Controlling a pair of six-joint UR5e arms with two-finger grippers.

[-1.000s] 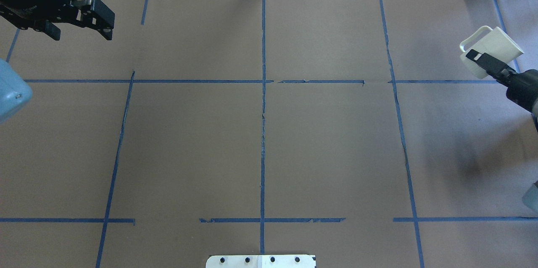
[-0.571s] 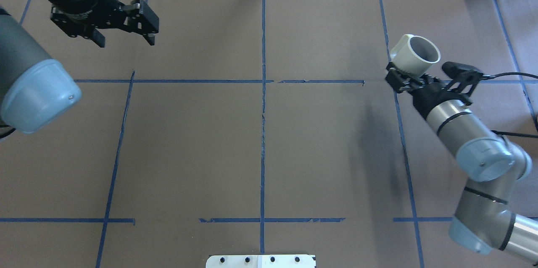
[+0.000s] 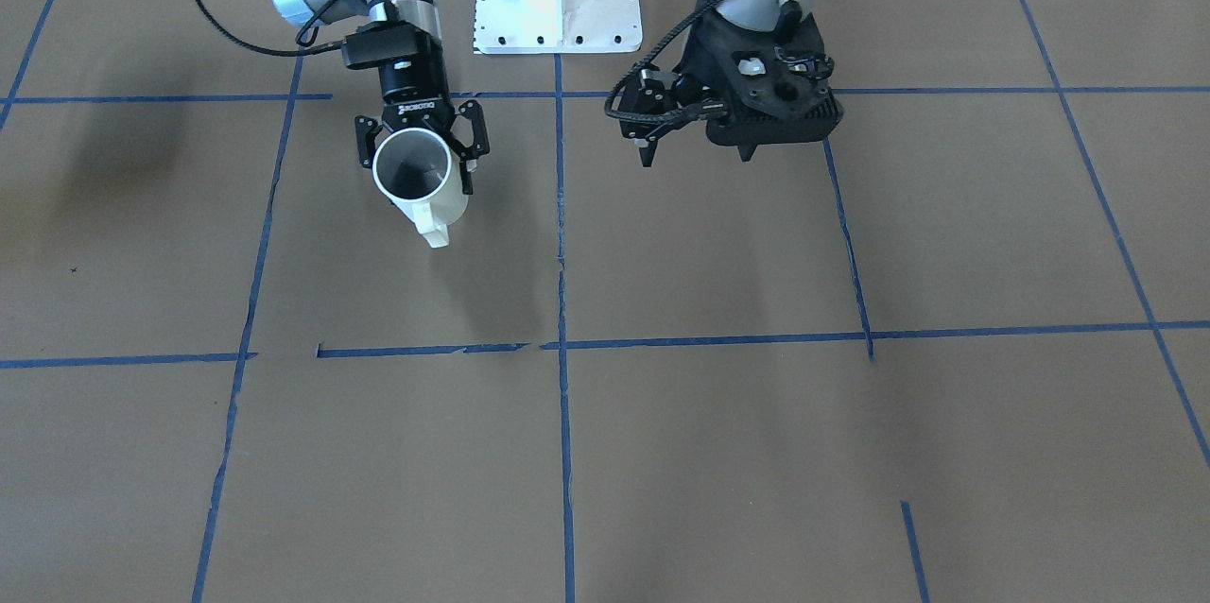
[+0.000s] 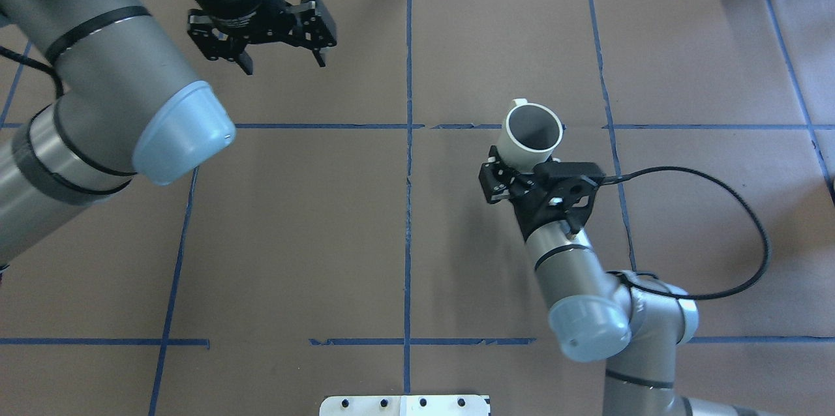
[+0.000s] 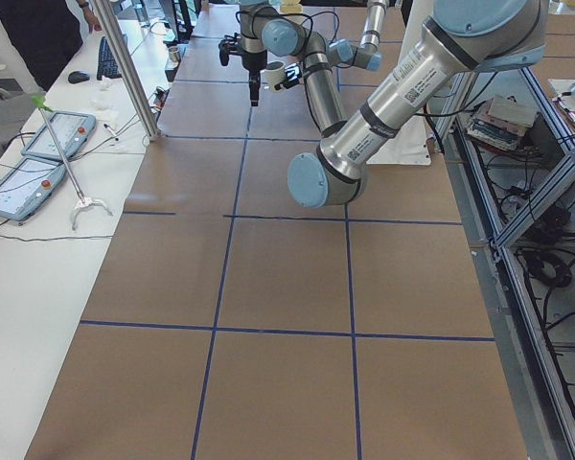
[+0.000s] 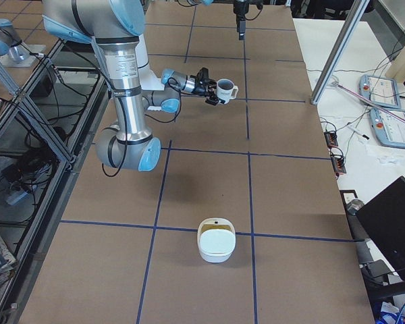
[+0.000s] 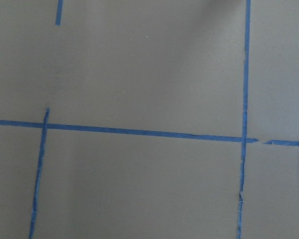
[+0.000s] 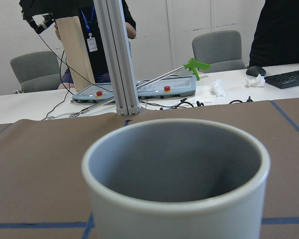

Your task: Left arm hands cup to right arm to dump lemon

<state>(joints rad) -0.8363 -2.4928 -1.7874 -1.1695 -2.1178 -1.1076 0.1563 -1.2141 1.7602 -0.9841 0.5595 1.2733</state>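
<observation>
1. The bottom edge of the right wrist view cuts off the cup — we cannot see its base or handle there.
2. The white bowl holds something yellowish — too small for us to name.

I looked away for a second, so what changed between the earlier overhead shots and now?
The right gripper swung the cup in from the right edge of the table toward the middle, turning it from tipped sideways to mouth up. The left gripper moved from the far left corner toward the middle too. Unchanged: right jaws clamped on the cup, left jaws open and empty.
</observation>
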